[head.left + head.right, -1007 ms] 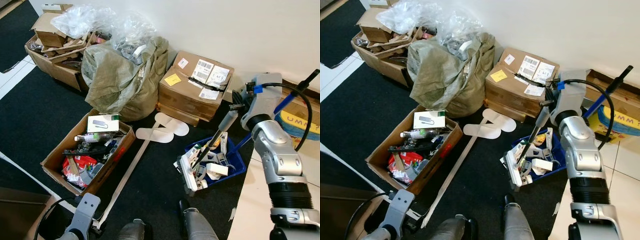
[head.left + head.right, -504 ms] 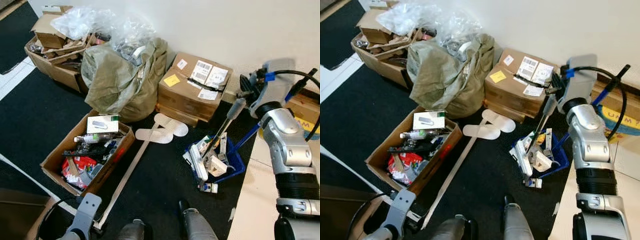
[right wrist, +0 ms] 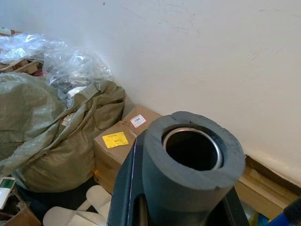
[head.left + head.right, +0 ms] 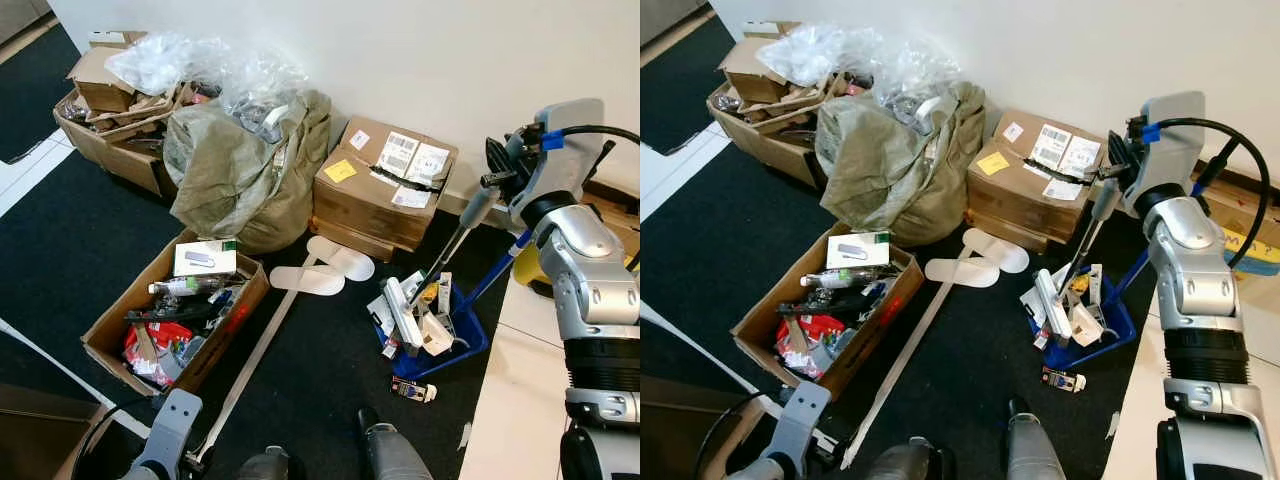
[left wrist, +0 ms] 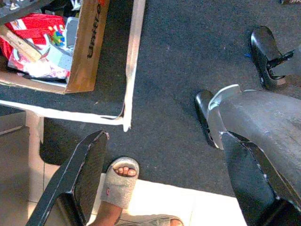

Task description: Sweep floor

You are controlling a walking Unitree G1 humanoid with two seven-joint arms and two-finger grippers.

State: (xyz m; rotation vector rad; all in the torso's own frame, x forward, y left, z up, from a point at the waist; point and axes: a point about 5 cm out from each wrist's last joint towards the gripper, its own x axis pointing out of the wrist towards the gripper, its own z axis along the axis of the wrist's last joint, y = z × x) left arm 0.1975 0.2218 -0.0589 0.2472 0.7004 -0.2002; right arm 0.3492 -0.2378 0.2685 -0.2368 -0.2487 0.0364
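The robot's right claw (image 4: 497, 172) grips the grey foam-handled broom (image 4: 455, 245), angling its white head (image 4: 401, 313) into the littered blue plastic dustpan (image 4: 462, 335), while the left claw (image 5: 155, 183) hangs open.

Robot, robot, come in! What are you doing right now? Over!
Right gripper shut on broom handle. Left gripper open, idle near floor. Broom head at blue dustpan, full of litter. One piece loose on carpet.

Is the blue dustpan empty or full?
Full: the blue dustpan holds white and grey scraps heaped under the broom head.
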